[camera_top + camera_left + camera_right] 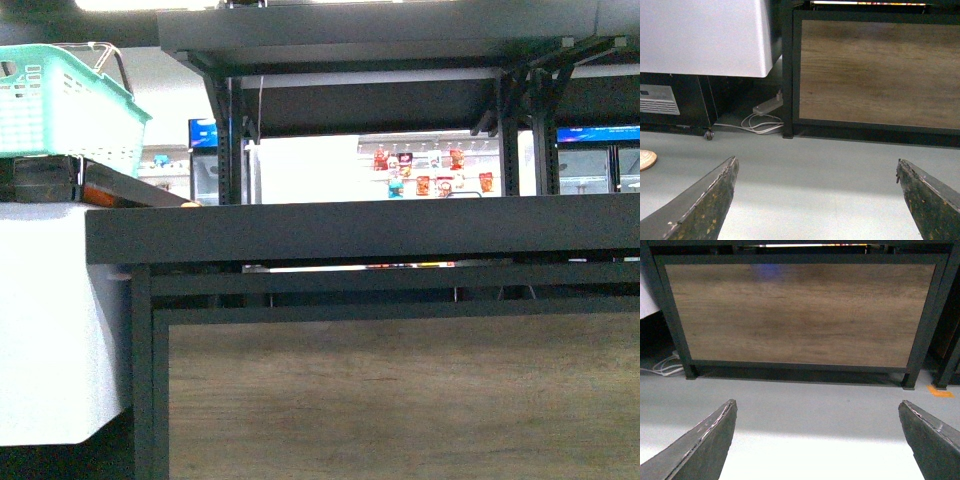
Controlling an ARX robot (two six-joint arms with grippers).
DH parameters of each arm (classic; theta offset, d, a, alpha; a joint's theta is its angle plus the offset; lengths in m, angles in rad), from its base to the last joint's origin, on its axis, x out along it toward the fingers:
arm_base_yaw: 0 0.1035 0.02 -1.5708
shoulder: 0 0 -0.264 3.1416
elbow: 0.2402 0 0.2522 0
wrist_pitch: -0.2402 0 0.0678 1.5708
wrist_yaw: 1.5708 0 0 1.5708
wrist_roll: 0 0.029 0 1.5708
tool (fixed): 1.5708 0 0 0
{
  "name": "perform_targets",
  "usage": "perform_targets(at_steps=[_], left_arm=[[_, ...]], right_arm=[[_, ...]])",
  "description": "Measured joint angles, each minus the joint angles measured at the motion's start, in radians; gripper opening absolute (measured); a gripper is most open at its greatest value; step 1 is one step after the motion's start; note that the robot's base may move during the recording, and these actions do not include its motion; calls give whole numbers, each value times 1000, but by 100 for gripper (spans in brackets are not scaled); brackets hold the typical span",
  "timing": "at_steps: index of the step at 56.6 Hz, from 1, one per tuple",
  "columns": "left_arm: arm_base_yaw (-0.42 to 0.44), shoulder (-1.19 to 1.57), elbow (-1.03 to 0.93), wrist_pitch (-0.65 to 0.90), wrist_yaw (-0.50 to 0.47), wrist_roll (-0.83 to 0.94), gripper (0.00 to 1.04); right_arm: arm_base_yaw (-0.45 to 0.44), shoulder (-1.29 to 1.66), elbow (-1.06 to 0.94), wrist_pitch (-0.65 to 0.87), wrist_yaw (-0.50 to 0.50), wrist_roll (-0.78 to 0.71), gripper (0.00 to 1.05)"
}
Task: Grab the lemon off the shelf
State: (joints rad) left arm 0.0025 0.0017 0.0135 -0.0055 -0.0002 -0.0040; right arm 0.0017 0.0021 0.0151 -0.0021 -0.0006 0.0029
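Black shelf (380, 228), wood panel (400, 400), packet labels (457, 159) unreadable

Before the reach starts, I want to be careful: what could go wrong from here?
No yellow lemon shows in any view; the black metal shelf tier is seen edge-on, so reaching would be blind.
The open left end effector and right end effector hang low before the brown wooden panel; rising, they might strike the thick tier edge.
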Motion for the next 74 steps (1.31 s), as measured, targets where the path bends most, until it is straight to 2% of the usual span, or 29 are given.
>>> perform_targets(at_steps=[74], left_arm=[[0, 0, 0, 0, 0, 0, 97]], right_arm=[[0, 0, 0, 0, 0, 0, 97]])
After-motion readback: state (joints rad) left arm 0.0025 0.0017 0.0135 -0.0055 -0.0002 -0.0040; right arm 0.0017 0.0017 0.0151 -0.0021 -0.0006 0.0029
